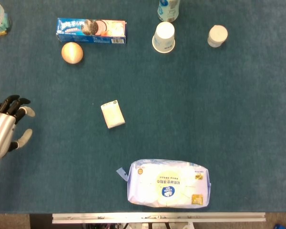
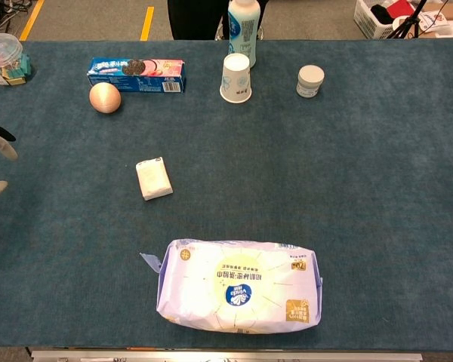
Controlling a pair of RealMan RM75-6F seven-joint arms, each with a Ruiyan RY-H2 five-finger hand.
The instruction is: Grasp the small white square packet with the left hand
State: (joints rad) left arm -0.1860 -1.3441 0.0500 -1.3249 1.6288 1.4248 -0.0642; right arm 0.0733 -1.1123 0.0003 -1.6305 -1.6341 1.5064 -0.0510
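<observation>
The small white square packet [image 1: 113, 114] [image 2: 154, 179] lies flat on the blue table cloth, left of centre. My left hand [image 1: 5, 131] hovers at the far left edge, well to the left of the packet and apart from it, fingers spread and holding nothing. Only its fingertips [image 2: 0, 146] show at the left edge of the chest view. My right hand is not visible in either view.
A large pack of wet wipes [image 1: 169, 183] lies near the front edge. At the back are a blue biscuit box [image 1: 91, 30], an orange ball [image 1: 72, 52], a paper cup [image 1: 163, 36], a bottle [image 1: 168, 9] and a small white jar [image 1: 218, 36]. A plastic tub [image 2: 4, 59] sits back left.
</observation>
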